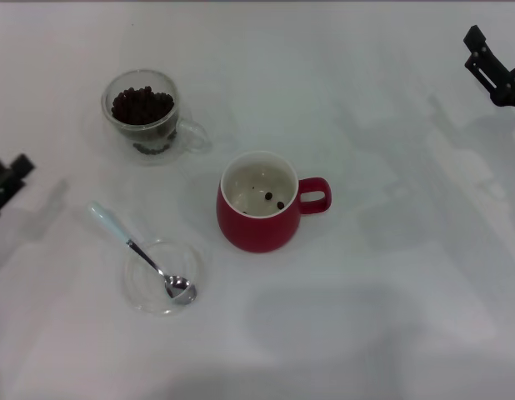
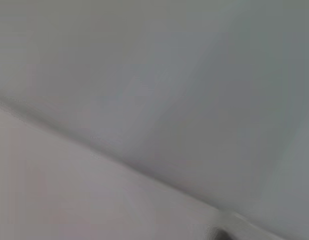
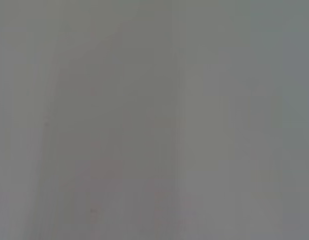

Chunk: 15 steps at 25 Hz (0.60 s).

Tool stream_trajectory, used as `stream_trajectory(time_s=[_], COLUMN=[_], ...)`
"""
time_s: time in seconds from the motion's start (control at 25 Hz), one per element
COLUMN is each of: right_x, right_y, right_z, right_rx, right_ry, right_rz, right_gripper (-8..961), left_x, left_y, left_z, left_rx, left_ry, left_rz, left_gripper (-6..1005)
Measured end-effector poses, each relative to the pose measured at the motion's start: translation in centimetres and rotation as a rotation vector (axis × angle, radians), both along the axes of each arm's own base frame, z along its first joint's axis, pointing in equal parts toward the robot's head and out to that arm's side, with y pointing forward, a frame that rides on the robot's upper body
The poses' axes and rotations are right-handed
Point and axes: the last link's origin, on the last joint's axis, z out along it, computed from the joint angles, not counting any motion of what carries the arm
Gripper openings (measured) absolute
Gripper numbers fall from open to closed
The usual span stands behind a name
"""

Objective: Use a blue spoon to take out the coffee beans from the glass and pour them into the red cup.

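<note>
In the head view the glass (image 1: 146, 115) stands at the back left, holding a heap of coffee beans (image 1: 142, 103). The red cup (image 1: 259, 202) stands at the centre with its handle to the right and a few beans on its white bottom. The blue spoon (image 1: 139, 249) lies at the front left, its handle on the table and its silver bowl resting in a flat glass saucer (image 1: 162, 277). My left gripper (image 1: 6, 185) sits at the far left edge, well away from the spoon. My right gripper (image 1: 493, 68) sits at the back right corner. Both wrist views show only blank surface.
The white table (image 1: 391, 275) carries nothing else. The saucer lies just left of and in front of the red cup, and the glass stands behind both.
</note>
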Motion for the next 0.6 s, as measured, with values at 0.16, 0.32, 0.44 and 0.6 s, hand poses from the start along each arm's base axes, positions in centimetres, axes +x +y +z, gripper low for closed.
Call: stream_trajectory(time_s=[0.16, 0.32, 0.44, 0.6], right_x=[0.0, 0.2, 0.2, 0.3], right_y=[0.0, -0.1, -0.1, -0.1], right_z=[0.0, 0.0, 0.0, -0.1], right_rx=[0.001, 0.000, 0.000, -0.001], right_ry=[0.000, -0.004, -0.008, -0.009], right_rz=[-0.003, -0.010, -0.011, -0.016], right_gripper=[873, 872, 872, 874], left_x=[-1.4, -2.2, -2.0, -1.6], left_y=[-0.5, -1.0, -0.9, -0.3], left_z=[0.6, 0.9, 0.8, 0.6], left_rx=[0.246, 0.467, 0.562, 0.570], left_ry=[0.219, 0.404, 0.496, 0.511], left_rz=[0.005, 0.076, 0.111, 0.101], left_gripper=[632, 730, 788, 866])
